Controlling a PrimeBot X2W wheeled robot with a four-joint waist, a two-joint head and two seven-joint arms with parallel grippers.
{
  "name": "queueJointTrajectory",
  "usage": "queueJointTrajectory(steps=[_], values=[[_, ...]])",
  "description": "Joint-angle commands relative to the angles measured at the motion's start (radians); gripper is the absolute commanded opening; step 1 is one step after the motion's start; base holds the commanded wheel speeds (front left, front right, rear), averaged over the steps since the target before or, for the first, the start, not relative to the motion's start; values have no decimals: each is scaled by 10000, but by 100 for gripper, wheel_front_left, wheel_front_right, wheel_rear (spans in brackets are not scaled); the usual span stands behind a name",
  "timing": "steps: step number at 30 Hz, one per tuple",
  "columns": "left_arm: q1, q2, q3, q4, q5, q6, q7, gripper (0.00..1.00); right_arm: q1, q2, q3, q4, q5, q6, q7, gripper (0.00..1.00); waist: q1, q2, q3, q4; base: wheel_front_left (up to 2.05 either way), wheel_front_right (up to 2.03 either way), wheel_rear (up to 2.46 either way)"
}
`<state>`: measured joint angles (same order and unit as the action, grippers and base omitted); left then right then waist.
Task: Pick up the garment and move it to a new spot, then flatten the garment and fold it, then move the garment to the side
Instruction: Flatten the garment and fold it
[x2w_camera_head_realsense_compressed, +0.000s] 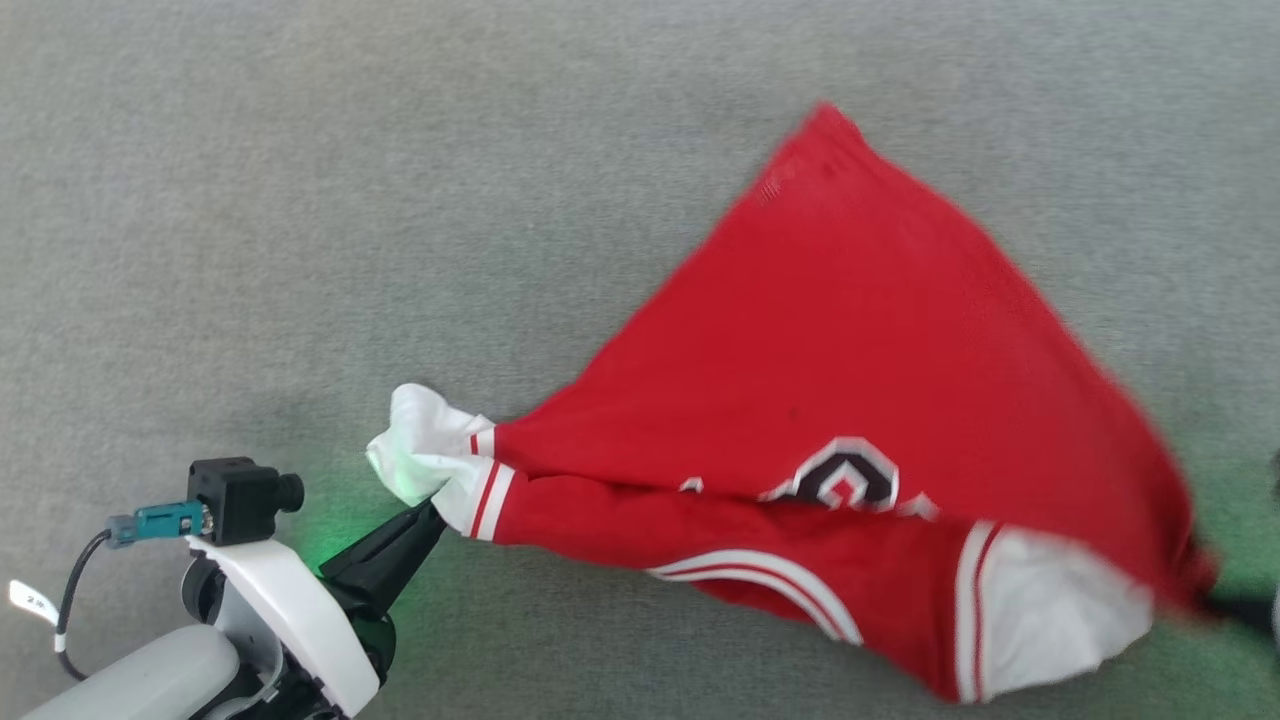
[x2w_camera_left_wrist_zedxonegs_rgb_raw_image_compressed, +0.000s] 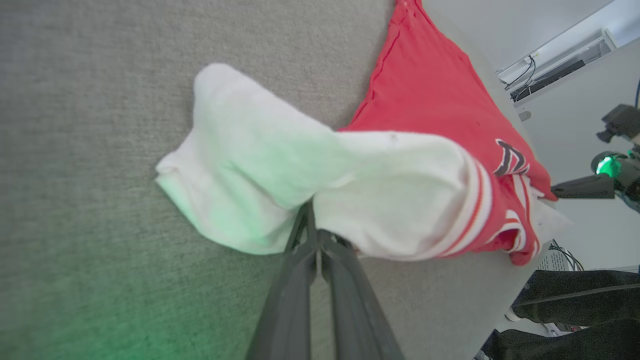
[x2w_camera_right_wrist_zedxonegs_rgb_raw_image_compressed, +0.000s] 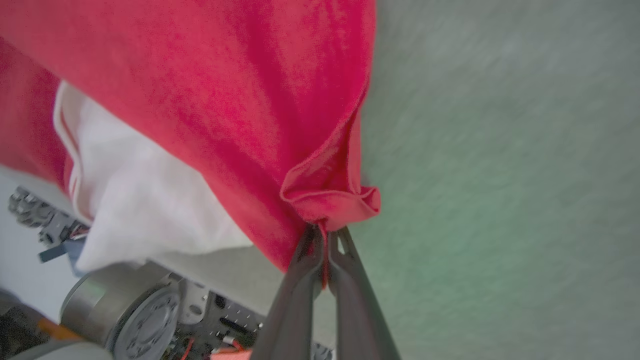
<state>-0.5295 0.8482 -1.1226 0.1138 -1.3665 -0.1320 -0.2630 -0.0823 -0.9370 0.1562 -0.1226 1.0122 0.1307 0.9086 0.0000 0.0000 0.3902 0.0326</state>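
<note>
Head view: garment (x2w_camera_head_realsense_compressed: 850, 350) gripped by left end effector (x2w_camera_head_realsense_compressed: 430, 515).

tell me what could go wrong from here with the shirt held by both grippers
1. The left gripper pinches just the edge of the white sleeve; a tug could pull it free.
2. The right gripper holds a small bunched red fold, which might slip too.
3. The garment hangs skewed and creased near its lettering, so it may land wrinkled on the grey surface.

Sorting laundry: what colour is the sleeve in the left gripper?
White sleeve, best seen in left wrist view.
</note>
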Motion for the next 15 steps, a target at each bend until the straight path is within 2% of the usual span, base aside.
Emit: queueJointTrajectory(steps=[1,7,11,12,13,14,15], values=[[216,41,134,-33,-36,36,-17,0,862,237,-32,-520,10,0,315,0,0,0,-109,-187,0,0,0],[379,80,297,-51,85,36,-18,0,2374,1034,-155,-1627,-490,0,671,0,0,0,-48,-317,0,0,0],[342,62,283,-23,136,36,-18,0,2579,1647,-329,-2066,-1077,0,598,0,0,0,12,-378,0,0,0],[329,60,286,-25,138,35,-18,0,2486,1768,-422,-2126,-1249,0,497,21,0,0,20,-395,0,0,0],[315,65,272,-20,136,35,-18,0,2385,1860,-503,-2180,-1431,0,416,50,0,0,28,-409,0,0,0],[307,73,260,-4,136,35,-18,0,2322,1924,-566,-2228,-1563,0,382,100,0,0,31,-426,0,0,0],[288,67,248,-2,145,35,-12,0,2324,1974,-672,-2279,-1624,0,381,100,0,0,31,-426,0,0,0]])
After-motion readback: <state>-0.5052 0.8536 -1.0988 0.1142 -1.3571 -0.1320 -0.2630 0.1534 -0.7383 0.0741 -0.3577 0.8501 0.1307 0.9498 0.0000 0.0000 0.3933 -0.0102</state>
